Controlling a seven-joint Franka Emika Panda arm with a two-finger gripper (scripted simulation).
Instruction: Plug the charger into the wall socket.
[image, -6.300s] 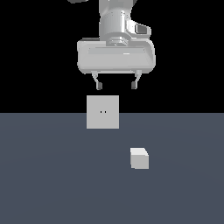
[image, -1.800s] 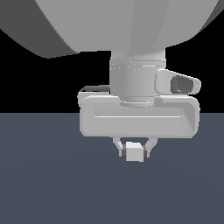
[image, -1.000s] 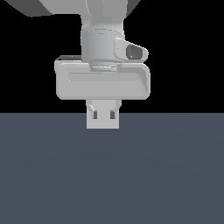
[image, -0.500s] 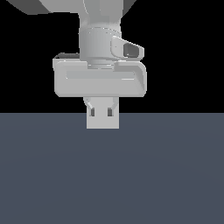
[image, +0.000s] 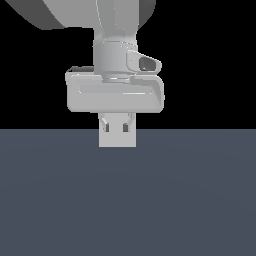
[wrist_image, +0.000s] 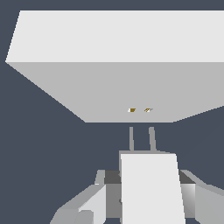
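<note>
In the wrist view my gripper (wrist_image: 148, 194) is shut on the charger (wrist_image: 151, 188), a pale block with two thin prongs (wrist_image: 131, 139) sticking out. The prongs point at the two small dark holes (wrist_image: 140, 110) in the wall socket (wrist_image: 118, 87), a large pale plate. Their tips stop a short way before the holes and line up with them closely. In the exterior view my gripper (image: 117, 125) hangs in front of the socket (image: 117, 141). There the charger blends with the plate behind it.
The dark grey floor (image: 190, 200) spreads below and around the socket. The big pale hand body (image: 115, 95) covers the socket's upper part in the exterior view. Nothing else shows.
The gripper picked the charger off the floor and lifted it up to the socket. Over the last second the hand has shrunk slightly in the exterior view, moving away toward the socket.
</note>
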